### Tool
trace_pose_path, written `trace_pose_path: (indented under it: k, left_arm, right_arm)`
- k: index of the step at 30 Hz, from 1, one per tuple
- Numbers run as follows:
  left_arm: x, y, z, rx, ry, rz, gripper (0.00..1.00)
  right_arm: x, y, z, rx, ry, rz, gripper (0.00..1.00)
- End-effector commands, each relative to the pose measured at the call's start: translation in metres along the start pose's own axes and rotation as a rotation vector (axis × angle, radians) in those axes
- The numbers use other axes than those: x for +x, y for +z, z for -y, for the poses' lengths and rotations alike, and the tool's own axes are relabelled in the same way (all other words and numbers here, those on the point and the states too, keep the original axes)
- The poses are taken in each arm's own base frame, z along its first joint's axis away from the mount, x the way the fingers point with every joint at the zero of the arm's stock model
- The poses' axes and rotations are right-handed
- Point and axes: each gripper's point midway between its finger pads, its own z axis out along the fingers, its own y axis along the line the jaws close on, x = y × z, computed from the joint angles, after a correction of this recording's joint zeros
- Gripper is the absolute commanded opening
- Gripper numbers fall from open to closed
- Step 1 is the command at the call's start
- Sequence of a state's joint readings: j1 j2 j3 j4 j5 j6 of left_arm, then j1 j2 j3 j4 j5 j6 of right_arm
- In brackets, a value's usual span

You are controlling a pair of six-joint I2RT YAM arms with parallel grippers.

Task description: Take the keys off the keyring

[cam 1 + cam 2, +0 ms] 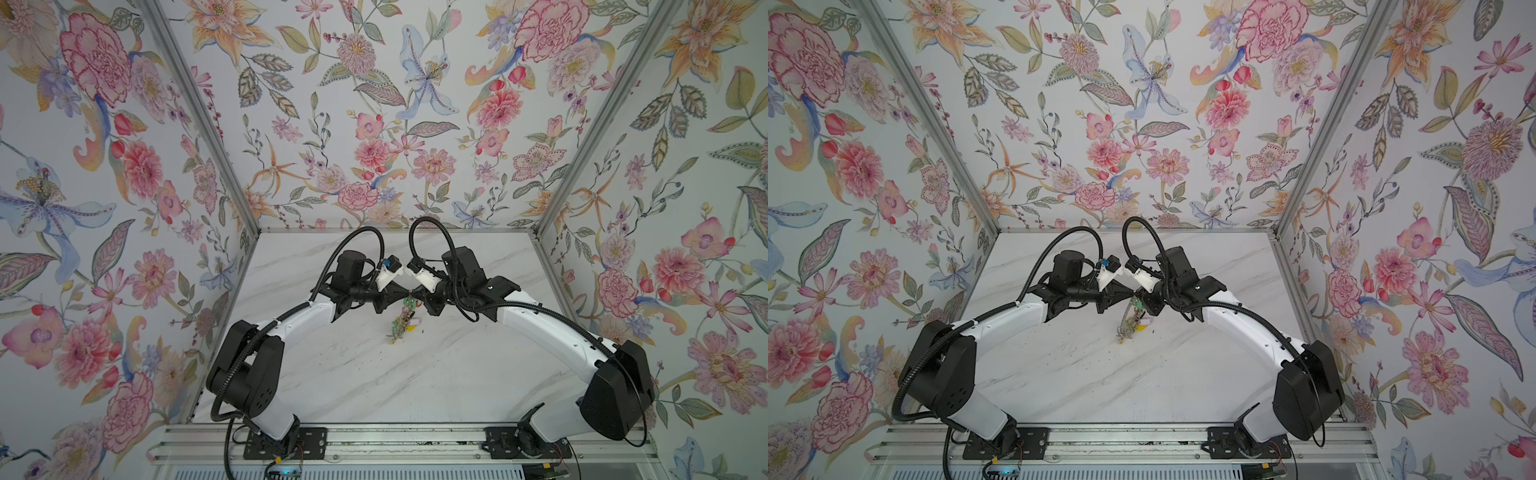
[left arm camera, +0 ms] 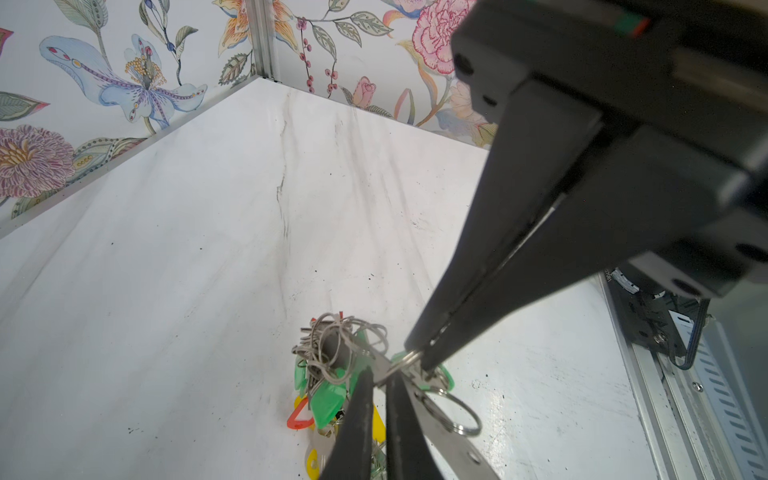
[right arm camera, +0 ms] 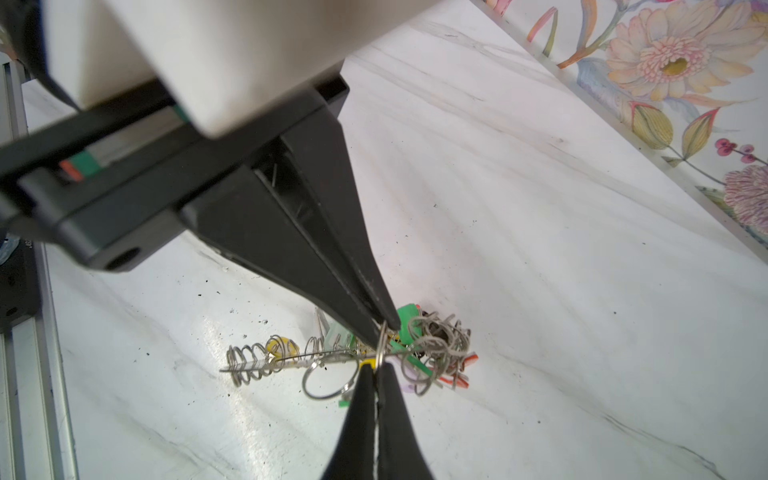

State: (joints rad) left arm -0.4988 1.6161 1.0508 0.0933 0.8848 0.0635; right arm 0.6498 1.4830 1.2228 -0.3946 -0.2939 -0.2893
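Silvery wire split ring [image 3: 381, 343] clenched at opposite ends by left gripper [image 3: 385, 326], right gripper [image 3: 377, 368]; likely prying it off flat grey metal keyring [image 2: 446, 436].

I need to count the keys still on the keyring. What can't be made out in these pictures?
keys: too small a clump in both top views; in the wrist views, tangled wire rings and tags cover them.
keyring: edge-on, cut off by the left wrist view's bottom edge.
split ring, pinched by left gripper and right gripper: fingertips hide whether it is threaded on.
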Motion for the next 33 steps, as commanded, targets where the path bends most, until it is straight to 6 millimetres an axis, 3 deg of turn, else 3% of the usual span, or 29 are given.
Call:
trace_pose_path:
  k: [1, 7, 9, 11, 17, 20, 22, 33]
  left_arm:
    - [-0.005, 0.01, 0.008, 0.036, 0.035, 0.022, 0.04]
    - [-0.007, 0.011, 0.01, 0.042, 0.023, 0.063, 0.01]
    - [-0.006, 0.011, 0.01, 0.042, 0.019, 0.061, 0.15]
    - [-0.008, 0.009, 0.012, 0.041, 0.03, 0.071, 0.22]
    - [-0.007, 0.007, 0.018, 0.067, 0.073, 0.039, 0.3]
    - [-0.004, 0.006, 0.02, 0.082, 0.109, 0.023, 0.3]
    - [-0.004, 0.005, 0.022, 0.096, 0.127, 0.019, 0.3]
    - [-0.002, -0.016, 0.02, 0.194, 0.186, 0.1, 0.28]
  right_arm:
    - [-0.026, 0.0, -0.01, -0.044, -0.05, 0.077, 0.0]
    - [-0.028, 0.002, -0.01, -0.054, -0.031, 0.089, 0.0]
    - [-0.028, 0.003, -0.009, -0.055, -0.027, 0.092, 0.0]
    - [-0.027, 0.003, -0.008, -0.055, -0.022, 0.086, 0.0]
    - [-0.024, 0.004, -0.012, -0.084, -0.016, 0.085, 0.0]
    - [-0.022, 0.003, -0.016, -0.104, -0.018, 0.084, 0.0]
    - [-0.018, 0.001, -0.003, -0.095, 0.008, 0.086, 0.0]
    - [-0.013, 0.001, -0.002, -0.122, 0.035, 0.094, 0.0]
